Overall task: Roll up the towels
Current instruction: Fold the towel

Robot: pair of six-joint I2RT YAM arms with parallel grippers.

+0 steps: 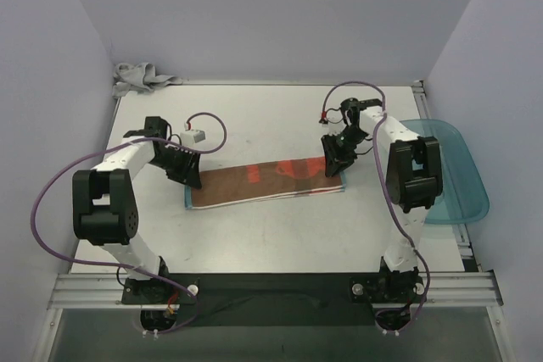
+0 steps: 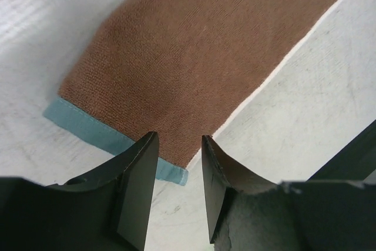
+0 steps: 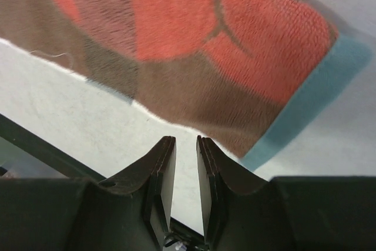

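Tabletop (image 1: 280,231) bore the brown towel (image 1: 267,182) flat, long axis nine-to-three o'clock; left gripper (image 1: 189,179) and right gripper (image 1: 334,167) stood at either end, jaws parted, empty.

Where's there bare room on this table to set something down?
Widest: the far strip of the table, between the grey towel in the far-left corner and the brown towel. Narrower: between the brown towel and the arm bases. Crowded: the brown towel's ends, under the left arm and right arm.
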